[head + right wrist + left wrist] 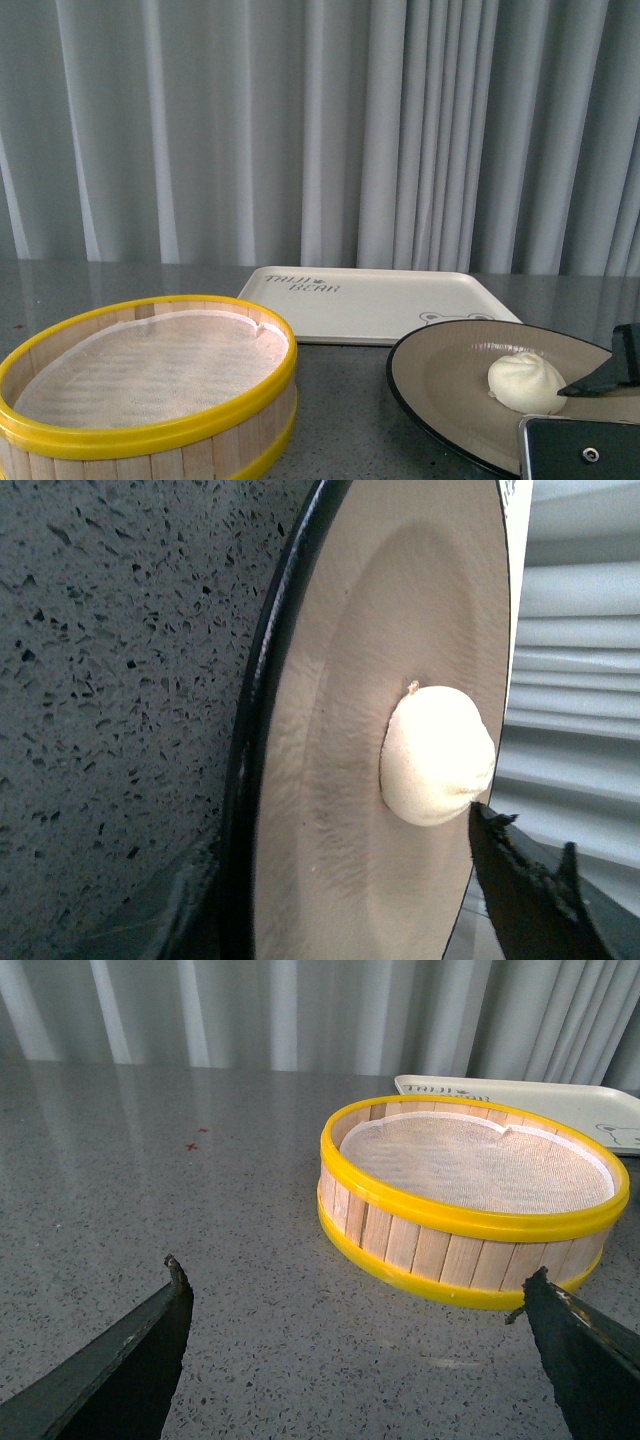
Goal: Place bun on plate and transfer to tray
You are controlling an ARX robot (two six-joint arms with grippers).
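The cream-white bun (526,381) sits on the round tan plate (440,375) with a black rim, at the front right of the table. In the right wrist view the bun (438,755) lies near the middle of the plate (330,780). My right gripper (340,915) is open at the plate's near edge. One dark finger (600,377) is right beside the bun and the other is down by the black rim. The cream tray (370,300) with bear lettering lies behind the plate. My left gripper (355,1278) is open and empty, low over the table in front of the steamer basket.
A yellow-rimmed wooden steamer basket (150,385) with a white liner stands at the front left; it also shows in the left wrist view (470,1235). The tray's corner (540,1100) shows behind it. The speckled grey tabletop (150,1180) is backed by a grey curtain (300,130).
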